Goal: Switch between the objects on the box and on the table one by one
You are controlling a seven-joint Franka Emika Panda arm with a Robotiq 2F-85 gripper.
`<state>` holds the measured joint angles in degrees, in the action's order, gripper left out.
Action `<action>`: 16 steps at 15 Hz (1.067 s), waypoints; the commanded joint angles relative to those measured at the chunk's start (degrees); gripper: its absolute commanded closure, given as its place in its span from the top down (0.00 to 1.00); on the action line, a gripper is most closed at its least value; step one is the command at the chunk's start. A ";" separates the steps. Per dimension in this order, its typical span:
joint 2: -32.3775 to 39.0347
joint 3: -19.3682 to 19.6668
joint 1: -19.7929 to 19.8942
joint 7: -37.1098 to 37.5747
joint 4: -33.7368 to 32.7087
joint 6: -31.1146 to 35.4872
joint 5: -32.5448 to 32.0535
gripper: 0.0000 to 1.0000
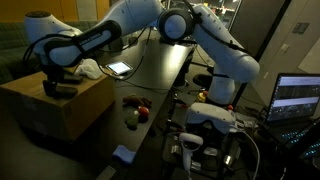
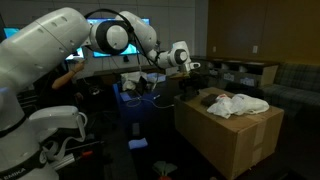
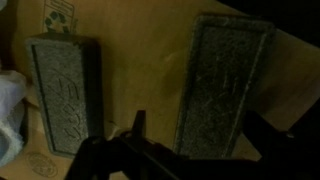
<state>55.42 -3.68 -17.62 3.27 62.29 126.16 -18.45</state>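
The two dark grey blocks lay flat and apart on the cardboard box (image 3: 130,40). In the wrist view the left block (image 3: 62,95) stood left of centre and the right block (image 3: 225,85) stood right of centre. The white cloth (image 3: 8,110) showed at the left edge, just beside the left block. The gripper (image 3: 200,128) hung above the right block, its fingers (image 3: 137,128) spread apart and holding nothing.

We judged the chief risk to be a descent slightly off centre. The right block looked broad against the finger spread, so a tip could land on its top face and press or skid it instead of straddling it. A drift toward frame left could nudge the left block or snag the cloth, and the cardboard top might give under a hard push.

Only the wrist view showed both blocks up close, their speckled faces and the gap between them. Only an exterior view showed the red roundish piece (image 1: 143,112) waiting on the black worktop (image 1: 165,75), lower centre, well apart from the tablet (image 1: 120,68). In an exterior view the cloth (image 2: 240,103) lay bunched on the box top, right of centre, which showed how much of that surface it covered.
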 commanded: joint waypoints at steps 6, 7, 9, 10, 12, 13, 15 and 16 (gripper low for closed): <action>-0.70 -0.82 1.99 -1.44 2.21 -0.15 0.87 1.00; -0.66 -1.18 2.31 -1.99 2.13 -0.39 1.16 1.00; -0.84 -2.08 3.03 -3.28 2.42 -0.59 1.72 0.76; -0.88 -2.58 3.39 -3.98 2.41 -0.86 2.02 0.74; -1.09 -3.84 4.15 -5.90 2.45 -1.78 3.29 0.59; -1.38 -4.52 4.53 -6.90 2.55 -2.45 3.84 0.51; -1.86 -5.52 5.04 -7.99 2.60 -3.44 4.42 0.35; -2.24 -5.79 5.22 -8.47 2.70 -3.94 4.54 0.34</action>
<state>55.12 -7.71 -13.74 -2.24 63.51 124.58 -15.46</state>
